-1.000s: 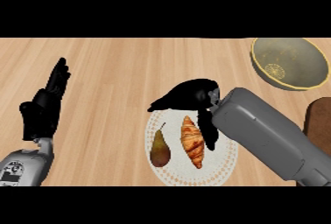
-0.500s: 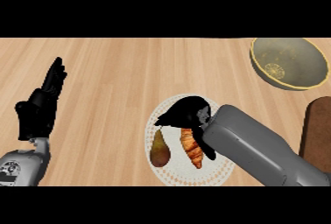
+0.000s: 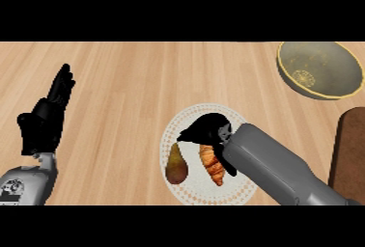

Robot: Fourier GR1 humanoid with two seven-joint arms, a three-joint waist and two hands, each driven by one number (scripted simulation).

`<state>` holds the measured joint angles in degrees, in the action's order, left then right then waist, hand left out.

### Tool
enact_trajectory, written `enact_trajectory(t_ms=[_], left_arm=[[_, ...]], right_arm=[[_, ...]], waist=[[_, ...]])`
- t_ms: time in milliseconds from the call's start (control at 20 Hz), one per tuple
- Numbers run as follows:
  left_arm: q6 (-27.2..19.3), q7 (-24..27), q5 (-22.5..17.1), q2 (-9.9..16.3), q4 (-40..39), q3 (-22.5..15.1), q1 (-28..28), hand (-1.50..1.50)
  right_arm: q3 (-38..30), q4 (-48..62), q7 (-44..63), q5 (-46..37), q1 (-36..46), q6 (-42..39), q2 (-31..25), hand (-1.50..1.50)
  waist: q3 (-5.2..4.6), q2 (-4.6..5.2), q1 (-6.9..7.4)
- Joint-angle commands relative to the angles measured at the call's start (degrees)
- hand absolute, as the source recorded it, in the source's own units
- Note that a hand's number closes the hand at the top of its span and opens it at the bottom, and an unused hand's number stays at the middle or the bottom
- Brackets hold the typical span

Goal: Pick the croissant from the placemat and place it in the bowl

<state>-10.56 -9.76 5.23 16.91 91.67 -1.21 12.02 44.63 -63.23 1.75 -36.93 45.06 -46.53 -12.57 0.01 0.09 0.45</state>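
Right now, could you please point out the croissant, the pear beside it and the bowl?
croissant (image 3: 213,168): head view, on its visible lower half, below the right hand.
pear (image 3: 176,166): head view, on its wide body.
bowl (image 3: 287,72): head view, on its left rim.

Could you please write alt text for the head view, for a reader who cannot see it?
The robot's right hand curls over the golden-brown croissant on a round white placemat, beside a brown pear. The olive-green bowl waits at upper right; the left hand rests open.
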Motion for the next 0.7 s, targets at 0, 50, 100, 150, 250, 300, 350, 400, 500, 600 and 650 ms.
enact_trajectory(t_ms=[0,50,100,150,250,300,350,400,500,600,650], left_arm=[[3.3,-1.1,-1.9,1.8,2.4,2.9,-1.8,0.0],[1.7,-0.6,0.3,-0.4,0.4,0.9,0.5,0.0],[0.2,0.1,1.6,-1.9,-1.8,0.7,2.3,0.0],[0.0,0.8,2.3,-2.6,0.0,-0.2,-1.0,0.0],[-2.3,1.3,4.4,-5.0,-2.4,-1.5,1.1,0.0],[0.4,1.9,2.7,-1.8,0.7,0.9,-1.4,0.0],[0.1,1.1,2.5,-3.5,0.6,-0.4,-1.6,0.0],[0.8,-0.7,2.0,-2.8,0.4,0.0,0.7,0.0],[1.5,-0.8,1.6,-2.3,1.3,1.3,0.1,0.0],[1.0,1.9,1.9,-3.3,-1.8,1.4,0.4,0.0],[2.3,-1.3,1.9,-1.2,1.0,2.2,0.2,0.0]], right_arm=[[-2.1,3.5,-0.9,-3.5,-0.5,-0.2,3.8,-1.5],[0.0,4.0,-3.8,-5.9,-3.4,3.4,2.5,-1.5],[-1.3,2.4,-6.2,-5.9,-1.8,0.6,0.9,-1.5],[-2.5,5.2,-3.8,-6.9,-0.4,0.6,5.1,-1.5],[-3.0,9.7,-9.6,-8.2,1.6,2.4,2.8,-1.5],[-0.6,8.7,-9.0,-10.6,-2.0,5.1,4.1,-1.5],[0.3,9.5,-10.5,-11.5,0.0,3.8,3.9,1.5],[1.4,10.9,-13.5,-11.6,1.6,3.4,4.0,1.5],[1.3,11.1,-14.9,-14.5,-0.6,8.6,4.6,1.5],[2.0,9.4,-18.7,-16.1,-2.3,10.8,0.3,1.5],[0.3,13.3,-18.4,-15.9,0.5,9.6,4.4,1.5]], waist=[[0.0,-0.07,0.08],[0.0,-0.02,-0.13],[0.0,-0.03,-0.28],[-0.01,-0.04,-0.04],[0.0,0.08,0.02],[0.0,0.0,0.11],[0.0,0.02,0.19],[0.01,0.1,0.35],[0.01,0.02,0.18],[-0.01,0.04,-0.15],[0.0,0.05,0.28]])
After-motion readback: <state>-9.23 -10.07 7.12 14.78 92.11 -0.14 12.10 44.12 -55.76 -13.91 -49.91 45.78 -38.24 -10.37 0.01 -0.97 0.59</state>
